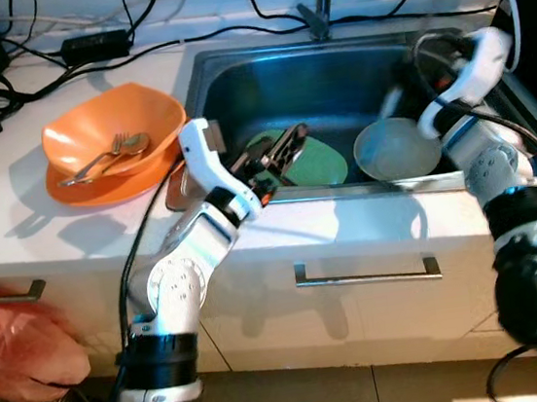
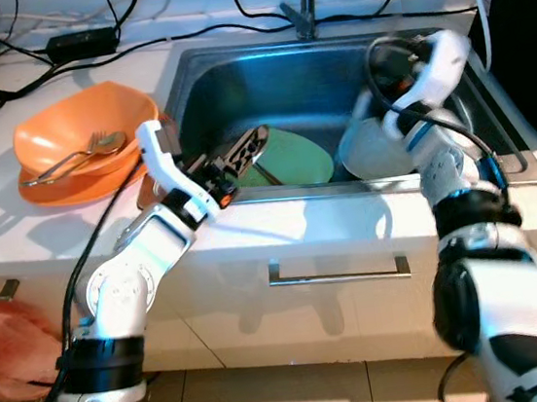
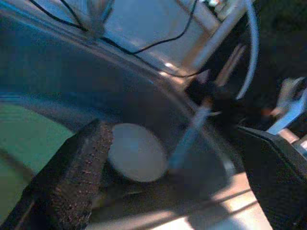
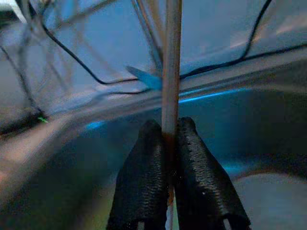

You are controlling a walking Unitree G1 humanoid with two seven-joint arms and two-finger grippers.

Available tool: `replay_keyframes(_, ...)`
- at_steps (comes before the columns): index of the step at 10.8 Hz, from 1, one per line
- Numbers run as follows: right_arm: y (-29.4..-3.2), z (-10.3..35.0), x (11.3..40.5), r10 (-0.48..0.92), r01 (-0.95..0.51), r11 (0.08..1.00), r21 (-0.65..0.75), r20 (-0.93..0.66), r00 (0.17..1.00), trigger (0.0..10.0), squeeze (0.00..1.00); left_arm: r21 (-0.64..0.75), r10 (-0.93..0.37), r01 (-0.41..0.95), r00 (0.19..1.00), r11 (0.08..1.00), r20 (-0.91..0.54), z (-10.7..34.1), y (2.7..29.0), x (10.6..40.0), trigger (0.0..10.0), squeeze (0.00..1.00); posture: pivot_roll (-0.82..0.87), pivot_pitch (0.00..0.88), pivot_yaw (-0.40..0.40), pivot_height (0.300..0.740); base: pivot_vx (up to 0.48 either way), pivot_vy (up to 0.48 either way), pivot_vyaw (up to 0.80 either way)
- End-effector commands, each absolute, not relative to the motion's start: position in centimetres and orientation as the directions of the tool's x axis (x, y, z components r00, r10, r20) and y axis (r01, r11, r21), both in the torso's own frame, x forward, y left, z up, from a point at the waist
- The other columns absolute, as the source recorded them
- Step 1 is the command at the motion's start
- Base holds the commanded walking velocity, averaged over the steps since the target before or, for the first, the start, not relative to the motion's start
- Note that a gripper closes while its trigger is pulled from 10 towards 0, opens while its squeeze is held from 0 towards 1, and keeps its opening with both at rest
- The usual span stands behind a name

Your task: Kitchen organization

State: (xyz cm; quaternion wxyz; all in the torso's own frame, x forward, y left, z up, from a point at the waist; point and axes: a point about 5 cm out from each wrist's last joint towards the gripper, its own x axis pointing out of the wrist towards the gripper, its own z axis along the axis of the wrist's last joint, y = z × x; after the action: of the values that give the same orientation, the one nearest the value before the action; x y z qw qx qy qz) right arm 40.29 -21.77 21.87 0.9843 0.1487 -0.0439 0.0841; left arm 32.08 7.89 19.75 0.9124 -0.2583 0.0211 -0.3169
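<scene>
A green plate (image 1: 325, 163) lies in the steel sink (image 1: 346, 190), with a pale round bowl (image 1: 396, 148) to its right. My left gripper (image 1: 277, 151) is held high above the plate, its fingers (image 3: 79, 167) spread open with nothing between them. My right gripper (image 4: 168, 129) is over the bowl at the sink's right side, shut on a thin pale utensil handle (image 4: 170, 72) whose lower end (image 3: 187, 141) reaches down toward the bowl. On the counter to the left, an orange bowl (image 1: 112, 122) on an orange plate (image 1: 100, 187) holds a fork and a spoon (image 1: 106, 157).
The faucet (image 1: 318, 8) rises behind the sink. Black cables and a power adapter (image 1: 92, 44) run along the back of the white counter. A drawer handle (image 1: 366, 272) is on the cabinet front below, and a red plastic bag (image 1: 16, 340) hangs at the lower left.
</scene>
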Motion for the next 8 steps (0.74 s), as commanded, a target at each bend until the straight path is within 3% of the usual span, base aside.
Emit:
replay_keyframes(1, -21.9, 21.9, 40.3, 0.169, -0.178, 0.978, 0.104, 0.095, 0.981, 0.0, 0.0, -0.355, -0.612, 0.607, 0.783, 0.711, 0.111, 19.6, 7.9, 31.6, 10.0, 1.0, 0.08, 0.091, 0.038, 0.74, 0.0, 0.0, 0.0)
replay_keyframes(2, -22.0, 21.4, 40.2, 0.195, -0.192, 0.98, -0.046, 0.059, 0.979, 0.0, 0.0, -0.276, -0.645, 0.639, 0.76, 0.718, 0.079, 19.1, 7.7, 31.3, 10.0, 1.0, 0.08, 0.094, 0.039, 0.74, 0.0, 0.0, 0.0)
replay_keyframes(4, -21.9, 20.0, 40.0, 0.24, -0.241, 0.966, -0.095, -0.019, 0.971, 0.0, 0.0, -0.056, -0.729, 0.728, 0.685, 0.683, 0.015, 18.7, 7.3, 30.8, 10.0, 1.0, 0.07, 0.101, 0.039, 0.74, 0.0, 0.0, 0.0)
replay_keyframes(5, -21.6, 19.3, 39.9, 0.27, -0.276, 0.951, -0.14, -0.06, 0.961, 0.0, 0.0, -0.03, -0.741, 0.741, 0.671, 0.671, 0.008, 18.6, 7.3, 30.7, 10.0, 1.0, 0.07, 0.104, 0.039, 0.74, 0.0, 0.0, 0.0)
replay_keyframes(7, -20.8, 17.7, 39.6, 0.338, -0.37, 0.902, -0.224, -0.168, 0.926, 8.9, 0.0, 0.001, -0.751, 0.751, 0.66, 0.66, 0.01, 18.4, 7.2, 30.5, 10.0, 1.0, 0.08, 0.106, 0.036, 0.74, 0.0, 0.0, 0.0)
replay_keyframes(8, -20.7, 17.5, 39.5, 0.356, -0.395, 0.889, -0.231, -0.191, 0.915, 10.0, 1.0, 0.01, -0.768, 0.768, 0.64, 0.641, 0.007, 18.5, 6.9, 30.3, 10.0, 1.0, 0.08, 0.105, 0.035, 0.74, 0.0, 0.0, 0.0)
